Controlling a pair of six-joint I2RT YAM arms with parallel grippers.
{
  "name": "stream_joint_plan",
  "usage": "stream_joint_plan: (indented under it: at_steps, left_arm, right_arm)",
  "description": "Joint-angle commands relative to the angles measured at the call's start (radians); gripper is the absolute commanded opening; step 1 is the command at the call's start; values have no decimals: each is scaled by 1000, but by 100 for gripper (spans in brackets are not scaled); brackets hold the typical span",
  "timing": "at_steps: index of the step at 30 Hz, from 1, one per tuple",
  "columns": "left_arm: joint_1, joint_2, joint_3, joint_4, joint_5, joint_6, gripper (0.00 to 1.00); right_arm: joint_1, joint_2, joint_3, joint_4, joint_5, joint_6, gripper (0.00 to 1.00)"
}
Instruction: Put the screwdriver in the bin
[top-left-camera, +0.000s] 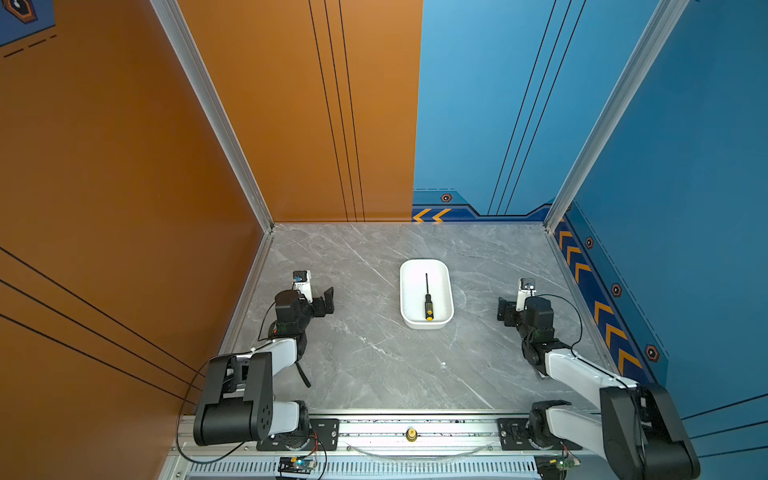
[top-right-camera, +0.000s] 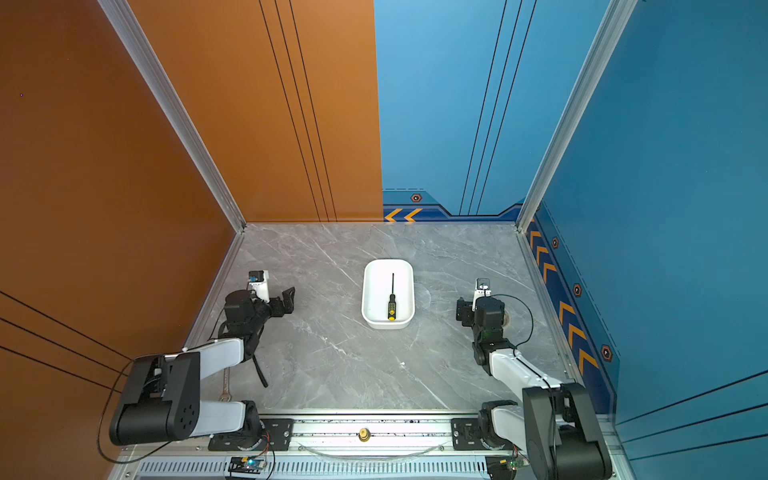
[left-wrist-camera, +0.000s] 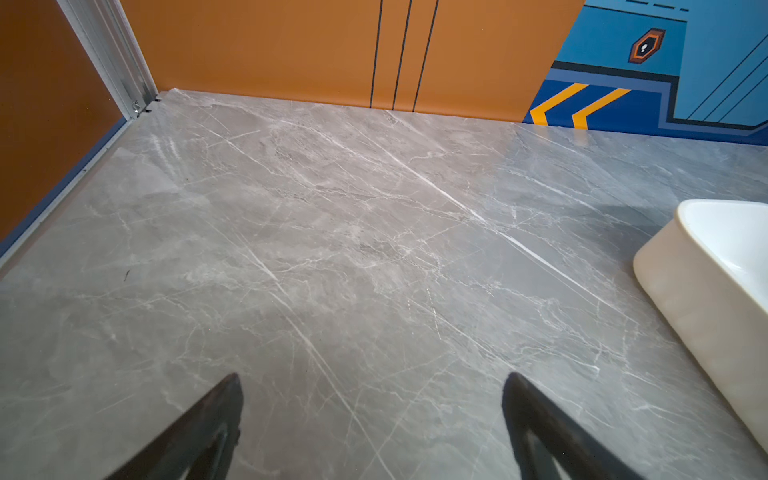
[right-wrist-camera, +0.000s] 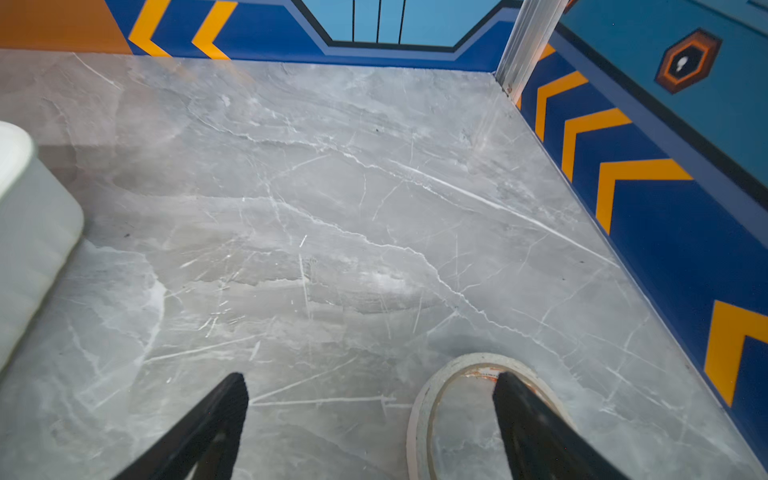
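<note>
Right arm's elbow (top-left-camera: 648, 432) looms nearest, and beyond it right pincer (top-left-camera: 505, 309) and left pincer (top-left-camera: 326, 301) hang spread, empty, flanking the bin (top-left-camera: 426, 325) where the screwdriver (top-left-camera: 428, 299) lies, handle near, shaft far, right pincer closer, so the job looks done.

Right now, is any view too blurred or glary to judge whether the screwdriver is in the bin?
In both top views the screwdriver is sharp inside the evenly lit bin, no glare; in the left wrist view the bin's wall is crisp but its inside is cropped; in the right wrist view the bin is a smeared edge, and the table shows a soft sheen.
</note>
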Motion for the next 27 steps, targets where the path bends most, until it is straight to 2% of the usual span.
stream_joint_plan:
  at_steps: [1, 6, 12, 14, 18, 22, 27]
  left_arm:
    - [12, 46, -22, 156, -29, 11, 98]
    - [11, 127, -45, 273, -22, 13, 98]
    - [-12, 159, -46, 281, -34, 41, 98]
    - [-13, 205, -47, 354, -23, 40, 98]
    - [-10, 191, -52, 335, -37, 37, 98]
    - [-15, 192, -31, 300, -34, 45, 98]
    - [-19, 191, -27, 289, -38, 48, 98]
  right_arm:
    - [-8, 58, -8, 256, -38, 12, 90]
    - [-18, 166, -5, 389, -45, -4, 90]
    - [-18, 296, -16, 535, -43, -9, 90]
    - [-18, 319, -16, 561, -45, -10, 90]
    - [-18, 317, -12, 545, -44, -9, 90]
    - [-28, 310, 42, 435, -46, 4, 91]
    - [-67, 313, 61, 394, -97, 39, 94]
